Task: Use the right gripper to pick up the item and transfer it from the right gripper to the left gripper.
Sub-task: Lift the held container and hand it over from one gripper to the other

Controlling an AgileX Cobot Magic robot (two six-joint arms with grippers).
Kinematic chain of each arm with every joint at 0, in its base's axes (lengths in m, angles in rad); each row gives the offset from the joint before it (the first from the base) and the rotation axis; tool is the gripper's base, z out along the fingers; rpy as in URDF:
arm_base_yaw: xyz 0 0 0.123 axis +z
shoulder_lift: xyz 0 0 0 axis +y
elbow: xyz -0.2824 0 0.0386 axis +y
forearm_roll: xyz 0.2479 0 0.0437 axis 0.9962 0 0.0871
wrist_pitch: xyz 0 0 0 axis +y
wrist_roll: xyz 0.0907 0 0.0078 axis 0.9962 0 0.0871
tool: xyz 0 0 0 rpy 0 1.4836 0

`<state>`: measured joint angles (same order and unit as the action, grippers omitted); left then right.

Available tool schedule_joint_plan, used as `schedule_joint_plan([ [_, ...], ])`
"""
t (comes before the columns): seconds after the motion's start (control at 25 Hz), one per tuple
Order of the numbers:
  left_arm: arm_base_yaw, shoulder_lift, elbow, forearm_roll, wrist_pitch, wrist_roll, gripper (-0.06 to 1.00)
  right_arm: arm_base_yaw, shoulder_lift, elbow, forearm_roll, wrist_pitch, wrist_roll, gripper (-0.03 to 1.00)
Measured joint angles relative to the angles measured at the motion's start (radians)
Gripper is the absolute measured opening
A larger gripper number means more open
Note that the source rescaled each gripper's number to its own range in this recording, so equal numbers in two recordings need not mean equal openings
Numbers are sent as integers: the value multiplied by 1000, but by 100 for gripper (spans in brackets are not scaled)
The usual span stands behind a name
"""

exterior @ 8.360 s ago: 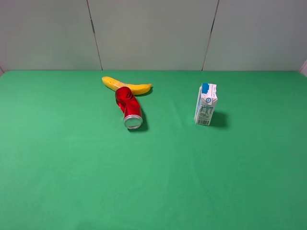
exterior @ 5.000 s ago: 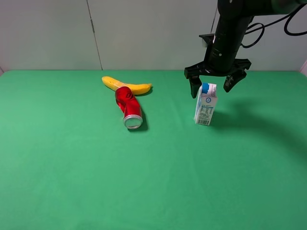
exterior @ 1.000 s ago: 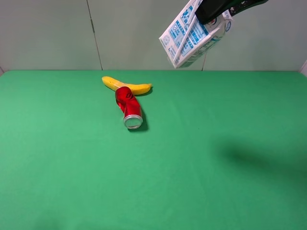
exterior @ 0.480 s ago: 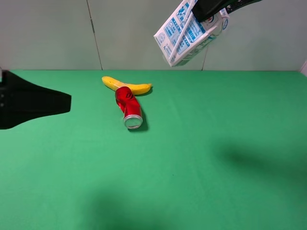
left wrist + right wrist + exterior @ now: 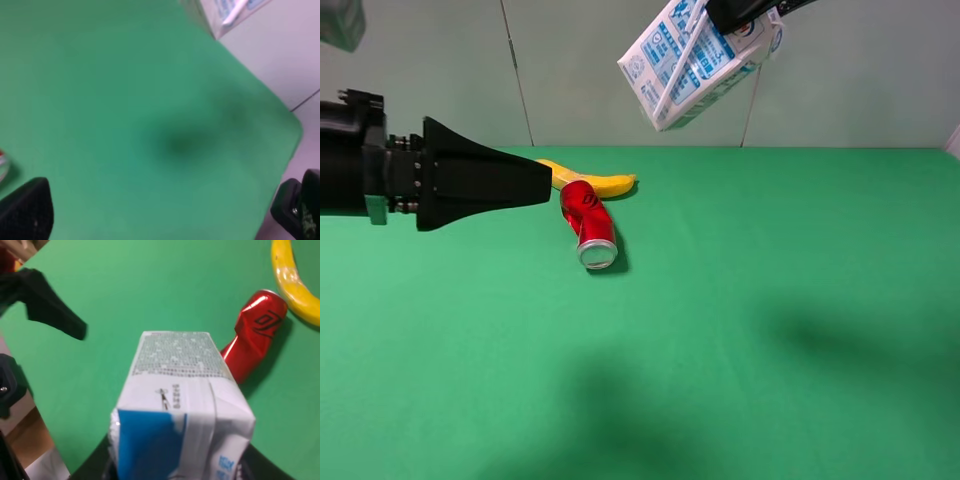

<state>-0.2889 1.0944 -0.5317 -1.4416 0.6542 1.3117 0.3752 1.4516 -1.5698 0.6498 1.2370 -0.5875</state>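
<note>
Left gripper [image 5: 538,181] is noted at 9 o'clock of the high view, carried level above the green table [image 5: 770,350], with its tips pointed toward 3 o'clock. In its wrist view the fingers [image 5: 27,212] are spread wide and only green cloth is seen between them (nothing is held).

A dented red can [image 5: 588,225] is found lying on its side at about 11 o'clock from the table's middle, silver end turned toward 6 o'clock. A banana [image 5: 605,184] is laid at 12 o'clock of the can, touching its far end. The banana's left end is covered by the left gripper's tip in the high view.

The carton [image 5: 685,65] is seen at 1 o'clock of the high view, held in the air well above the table and tilted, base pointed toward 8 o'clock. Its gabled top is clamped by the right gripper [image 5: 745,15], which is cut off by the top edge. In the right wrist view the blue patch is nearest the lens. Carton and left gripper are well apart.
</note>
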Motion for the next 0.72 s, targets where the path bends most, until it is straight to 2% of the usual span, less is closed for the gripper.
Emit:
schedule_joint_plan([
  [0.36,0,145,-83,-33,4,233,95,0,43,0,65,-1,-87,0],
  [0.52,0,210,-124,16,-10,287,95,0,67,0,61,-2,-145,0],
  [0.72,0,280,-184,85,-21,297,95,0,85,0,54,-3,-225,0],
])
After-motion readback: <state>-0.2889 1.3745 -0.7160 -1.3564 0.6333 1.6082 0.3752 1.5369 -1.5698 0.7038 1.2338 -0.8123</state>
